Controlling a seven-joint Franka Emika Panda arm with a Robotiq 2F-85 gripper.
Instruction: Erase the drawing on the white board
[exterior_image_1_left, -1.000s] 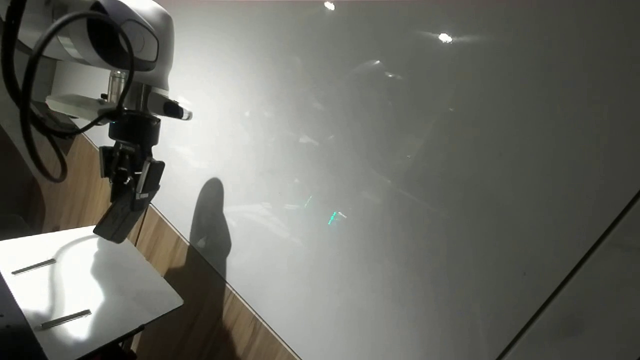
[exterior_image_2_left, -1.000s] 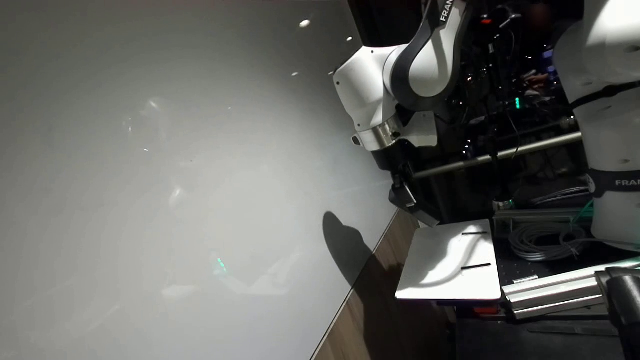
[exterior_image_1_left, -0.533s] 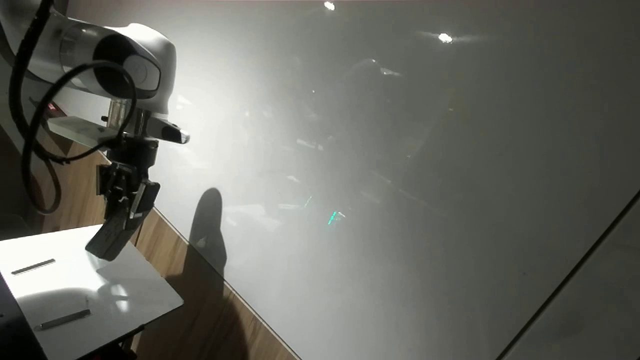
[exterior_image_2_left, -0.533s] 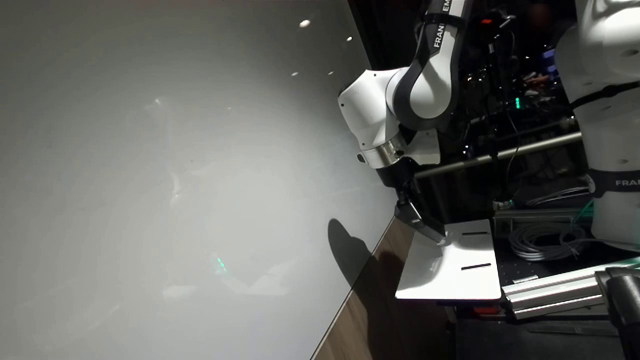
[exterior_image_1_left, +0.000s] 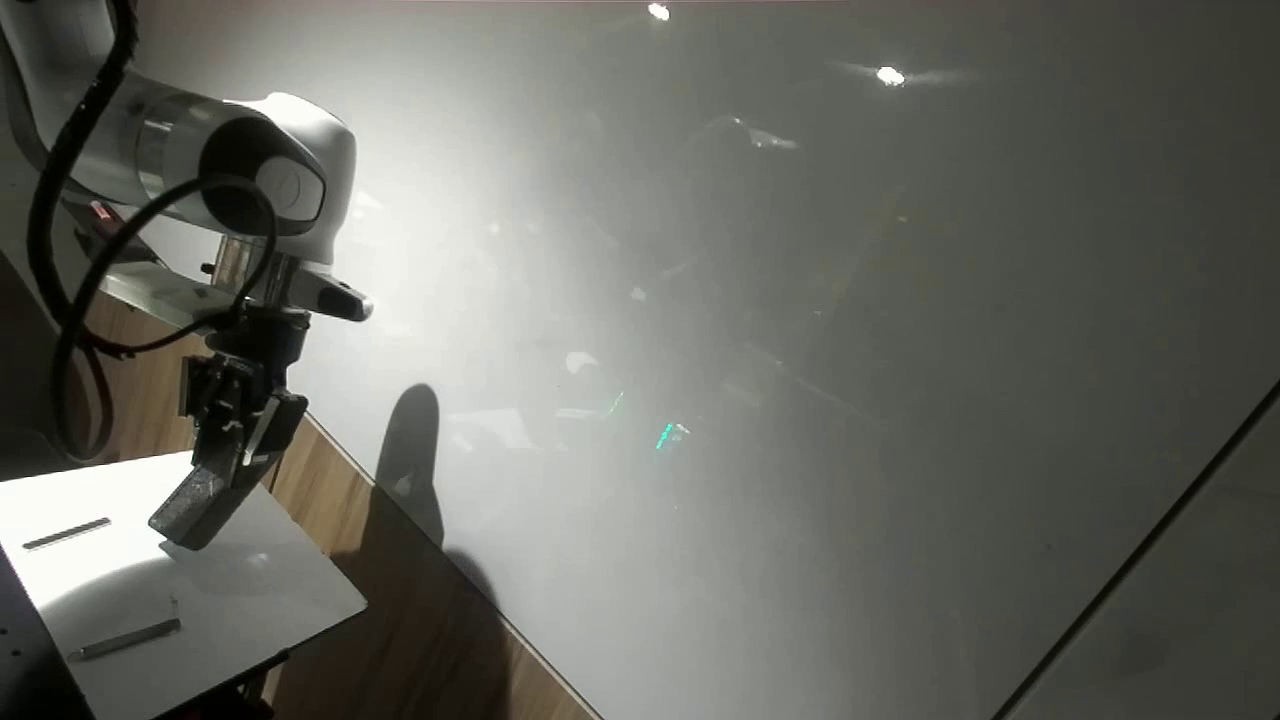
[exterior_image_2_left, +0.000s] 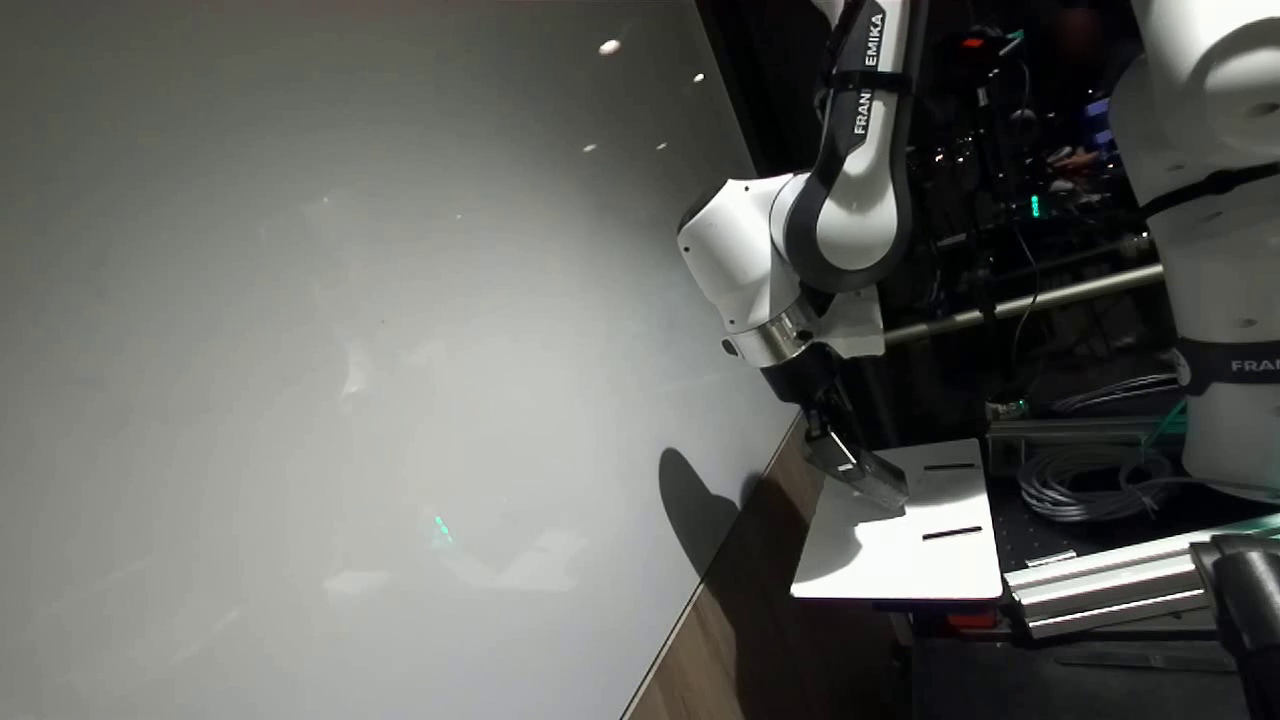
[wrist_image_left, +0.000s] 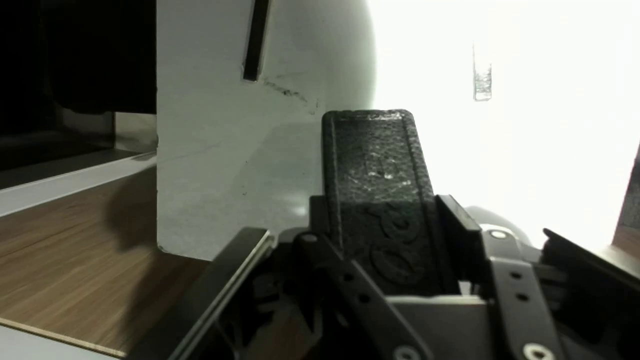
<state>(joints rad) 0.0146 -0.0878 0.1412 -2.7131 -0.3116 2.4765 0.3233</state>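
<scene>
The white board (exterior_image_1_left: 850, 350) is a large glossy panel with light reflections in both exterior views (exterior_image_2_left: 300, 420). No drawing shows on it in these frames; only glare spots and reflections do. My gripper (wrist_image_left: 387, 215) is shut on a dark grey block-shaped eraser (wrist_image_left: 375, 150), with one finger pad on each side. The eraser tilts down over the small white table top in both exterior views (exterior_image_1_left: 200, 500) (exterior_image_2_left: 880, 485). I cannot tell whether its lower end touches the table top. The gripper (exterior_image_1_left: 245, 425) is apart from the board.
The small white table top (exterior_image_1_left: 280, 590) has two dark slots (exterior_image_2_left: 952, 533) and dark smudges (wrist_image_left: 287, 92). A wood panel (exterior_image_1_left: 330, 470) runs along the board's lower edge. Coiled cable (exterior_image_2_left: 1090, 480) and an aluminium profile (exterior_image_2_left: 1110, 590) lie beside the table. A black cable loops along the arm.
The arm and gripper have moved down with the eraser, from near the table top's edge to lower over its surface. The grip on the eraser looks the same.
</scene>
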